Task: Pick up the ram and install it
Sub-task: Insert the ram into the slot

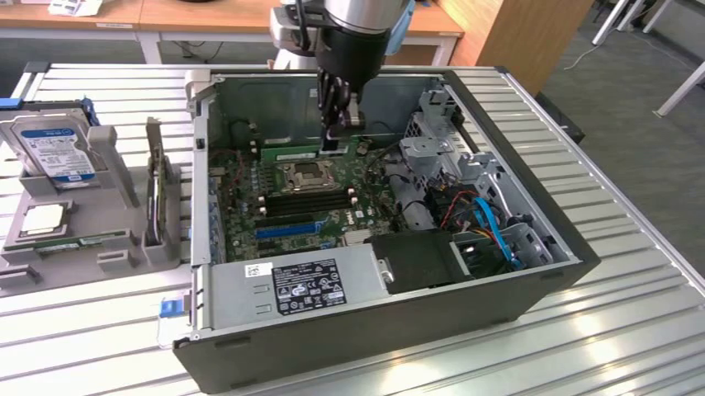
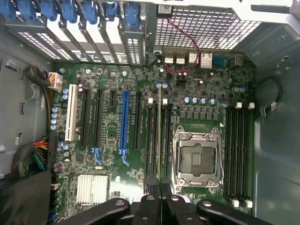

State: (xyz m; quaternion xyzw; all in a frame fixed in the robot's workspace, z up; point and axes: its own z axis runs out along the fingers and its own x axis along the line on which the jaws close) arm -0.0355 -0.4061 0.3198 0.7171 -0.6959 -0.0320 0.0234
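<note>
Clamps the ram point(image 1: 292, 153) between almost-shut jaws of the gripper point(image 1: 336, 145), pinching the stick's upper edge. Holds it on edge, long side level, up above the motherboard in the open computer case point(image 1: 540, 239), over the black memory slots on the CPU socket's near side in the exterior view. Appears in the wrist view edge-on as a thin strip, running out from the fingers point(image 2: 149, 205) along the black memory slots point(image 2: 151, 140) beside the socket; not seated, still above them. Further along the motherboard point(image 2: 110, 140), a blue expansion slot point(image 2: 125, 122). Outside the case, on the slatted table point(image 1: 628, 330) toward the exterior view's left: a grey fixture point(image 1: 119, 177) with a hard drive point(image 1: 53, 153) and a second green stick point(image 1: 88, 242).
</note>
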